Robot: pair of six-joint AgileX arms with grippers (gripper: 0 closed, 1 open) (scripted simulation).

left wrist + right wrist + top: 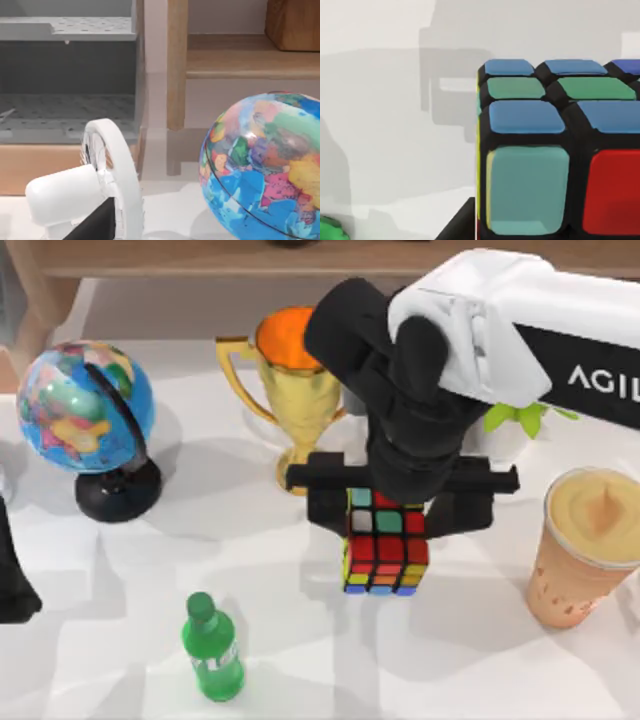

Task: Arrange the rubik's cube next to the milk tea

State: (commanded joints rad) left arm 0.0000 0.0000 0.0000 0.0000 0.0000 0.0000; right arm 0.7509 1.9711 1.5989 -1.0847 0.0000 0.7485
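Note:
The rubik's cube (386, 552) is held up above the middle of the table, its top face showing red, green and white squares. My right gripper (388, 520) holds it from above, a black finger pressed against each side, shut on it. The right wrist view shows the cube (555, 150) very close, with blue, green, teal and red squares. The milk tea (580, 560), a peach-orange cup with a creamy top, stands at the right edge, about a cube's width to the right of the cube. My left arm (12, 575) is parked at the table's left edge.
A gold trophy (292, 390) stands just behind the cube. A globe (85, 410) on a black stand is at back left, a green bottle (212, 650) at front left, a leafy plant (520, 418) behind the right arm. The left wrist view shows a white fan (107, 180).

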